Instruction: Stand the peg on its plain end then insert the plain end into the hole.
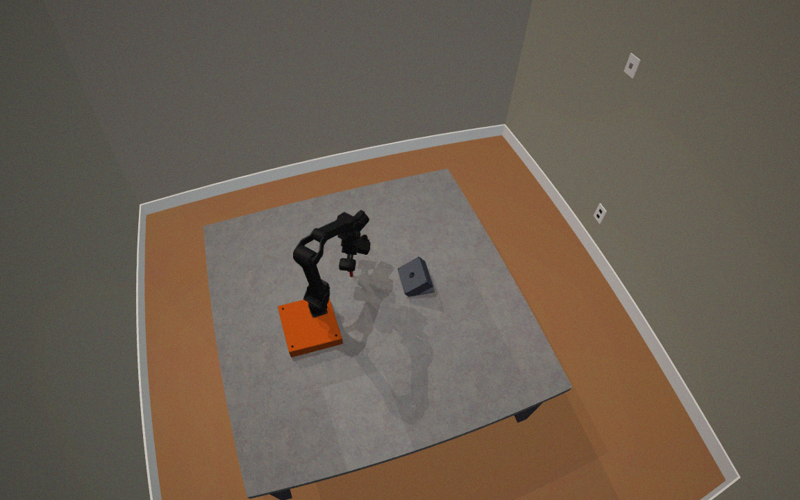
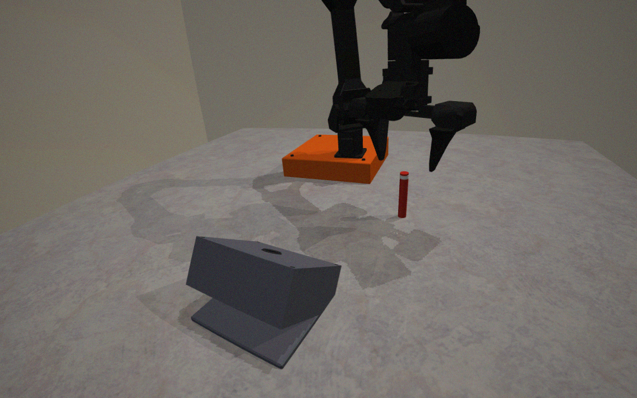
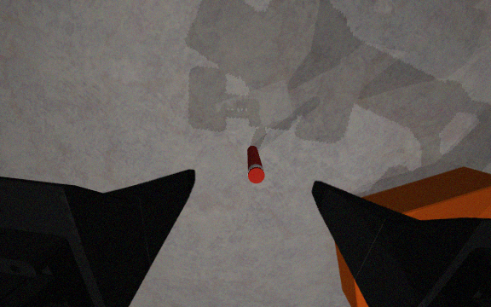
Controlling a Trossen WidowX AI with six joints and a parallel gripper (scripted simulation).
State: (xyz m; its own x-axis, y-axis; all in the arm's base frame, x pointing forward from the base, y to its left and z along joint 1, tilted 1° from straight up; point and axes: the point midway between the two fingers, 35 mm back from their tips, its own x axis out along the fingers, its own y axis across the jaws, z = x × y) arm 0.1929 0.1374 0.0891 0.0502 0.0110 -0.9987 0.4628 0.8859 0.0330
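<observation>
The red peg stands upright on the table, its white-banded end up and its plain end down. My gripper is open and points down above the peg, with nothing between the fingers. In the wrist view the peg's top shows between the two fingertips, lower than them. In the top view the gripper hides part of the peg. The grey sloped panel stands apart from the peg, with one empty hole in its tilted face.
The orange base block carries the arm and lies behind the peg in the exterior view. The grey table bears the arm's shadows around the peg and toward the panel.
</observation>
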